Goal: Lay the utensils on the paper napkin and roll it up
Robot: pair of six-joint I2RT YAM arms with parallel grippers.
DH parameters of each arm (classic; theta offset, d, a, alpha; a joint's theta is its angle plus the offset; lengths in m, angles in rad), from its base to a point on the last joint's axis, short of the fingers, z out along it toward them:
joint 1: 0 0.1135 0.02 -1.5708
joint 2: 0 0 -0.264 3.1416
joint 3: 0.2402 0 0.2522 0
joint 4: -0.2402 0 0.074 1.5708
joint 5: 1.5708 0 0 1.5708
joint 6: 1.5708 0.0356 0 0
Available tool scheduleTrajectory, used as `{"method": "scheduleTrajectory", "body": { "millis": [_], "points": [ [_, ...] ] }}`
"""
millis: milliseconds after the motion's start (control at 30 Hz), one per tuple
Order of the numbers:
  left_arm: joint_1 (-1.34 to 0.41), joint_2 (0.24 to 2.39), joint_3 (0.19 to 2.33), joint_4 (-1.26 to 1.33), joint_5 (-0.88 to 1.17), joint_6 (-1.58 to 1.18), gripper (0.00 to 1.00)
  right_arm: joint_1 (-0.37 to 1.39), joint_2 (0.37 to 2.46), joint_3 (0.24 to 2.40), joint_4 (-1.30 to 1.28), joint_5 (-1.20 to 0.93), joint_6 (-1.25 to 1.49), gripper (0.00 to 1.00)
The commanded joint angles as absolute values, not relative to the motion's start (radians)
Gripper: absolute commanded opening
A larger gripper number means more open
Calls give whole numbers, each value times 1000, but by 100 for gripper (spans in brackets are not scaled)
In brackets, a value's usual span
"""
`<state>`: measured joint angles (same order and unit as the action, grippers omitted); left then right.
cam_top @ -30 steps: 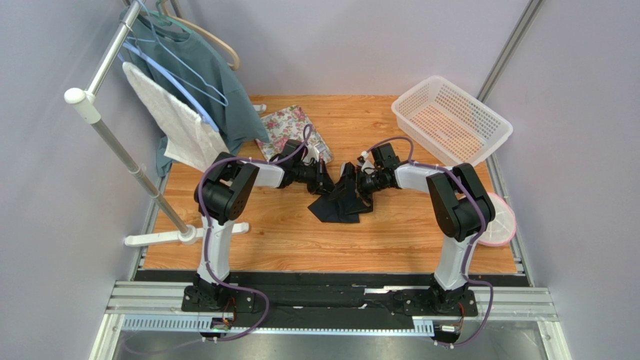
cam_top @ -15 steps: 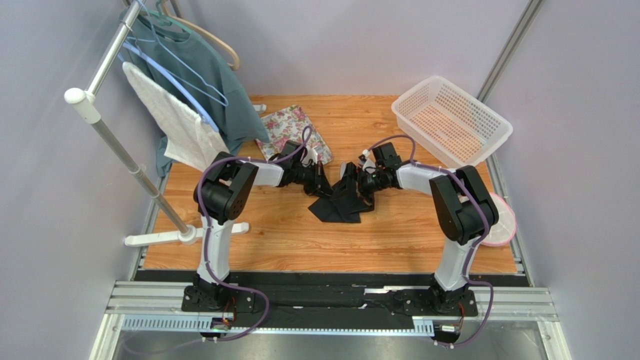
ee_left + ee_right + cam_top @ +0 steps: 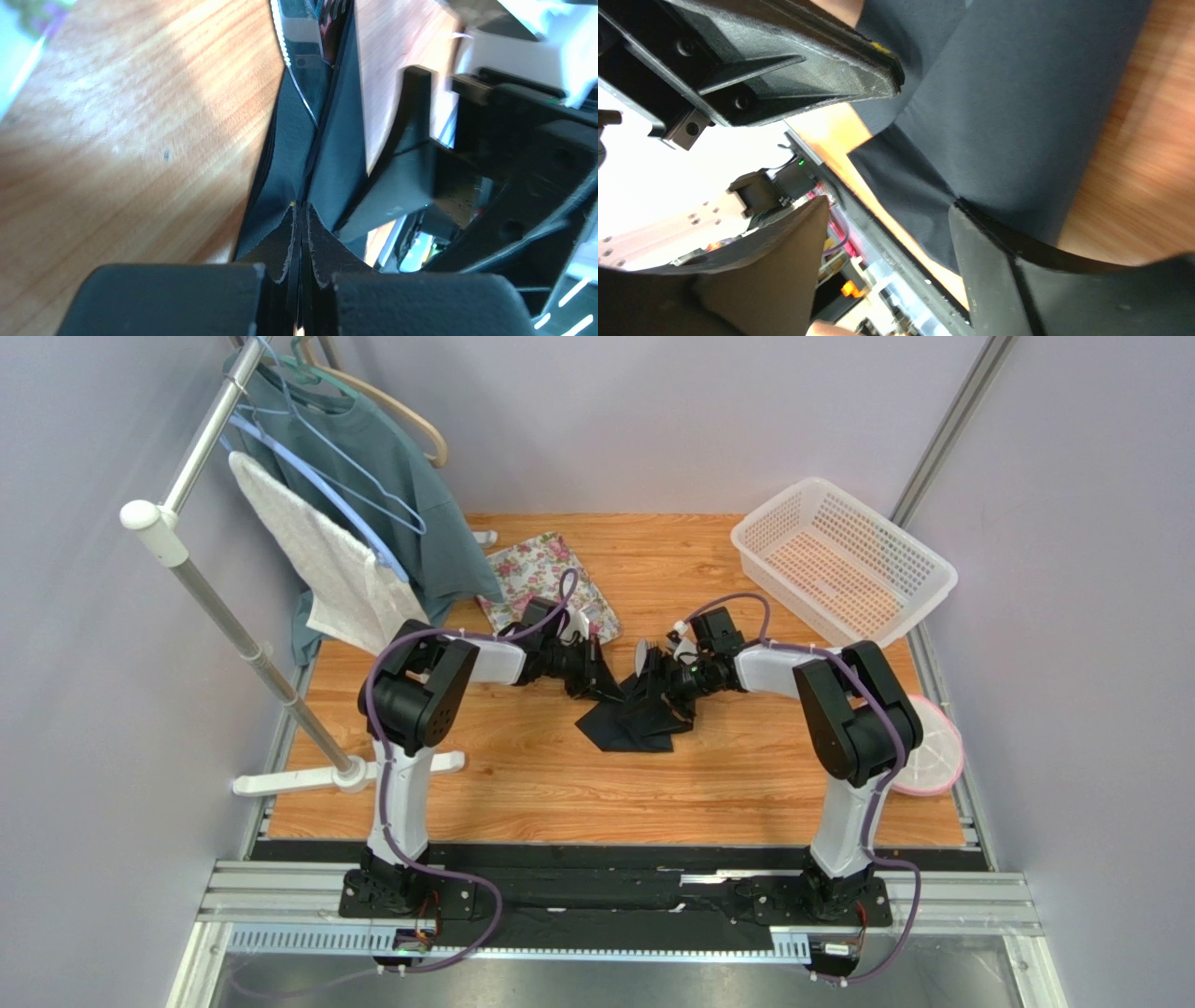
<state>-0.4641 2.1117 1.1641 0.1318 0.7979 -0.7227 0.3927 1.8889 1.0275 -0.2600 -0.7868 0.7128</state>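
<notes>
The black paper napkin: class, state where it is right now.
Top view: the black napkin lies partly folded mid-table, between the left gripper, which pinches its edge, and the right gripper, nearer than the floral tray.

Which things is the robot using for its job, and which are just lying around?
For the job: napkin; knife; left end effector, pinching the napkin; right end effector, open.

Just lying about: floral tray; basket; towel; shirt; rack; pink-rimmed disc.

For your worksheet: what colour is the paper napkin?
The paper napkin is black, clearest from top external.
</notes>
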Motion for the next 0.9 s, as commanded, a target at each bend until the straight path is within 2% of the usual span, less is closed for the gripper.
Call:
{"method": "scheduleTrajectory", "body": {
  "millis": [0,100,533,733,867],
  "points": [
    [-445,2013,1115,248,833,-772,5,397,1930,1029,-210,-776,715,75],
    [-443,1980,1103,253,857,-778,12,400,1928,1023,-201,-761,704,78],
    [-505,1985,1065,224,928,-795,13,400,1917,1023,-199,-770,696,87],
    [-505,1977,1037,124,908,-689,8,399,1893,1025,-199,-770,692,87],
    [-502,1974,1032,23,873,-609,0,393,1868,1045,-227,-769,673,87]
  ]
}}
